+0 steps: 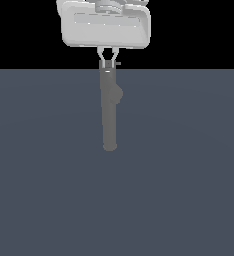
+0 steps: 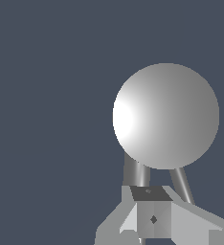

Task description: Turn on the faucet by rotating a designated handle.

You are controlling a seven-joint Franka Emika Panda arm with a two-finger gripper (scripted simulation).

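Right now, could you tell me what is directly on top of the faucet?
The end effector sits over the faucet cap, its fingers closing around the top. The thin handle juts out beside them. The cap's top face is covered.

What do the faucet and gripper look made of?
Faucet: dark grey and matte in the exterior view, with no gloss, so painted metal or plastic; a render, so open. In the wrist view its rounded end shows a soft brushed-metal highlight. Gripper: pale grey, smooth, faintly shiny, like moulded plastic or coated metal.
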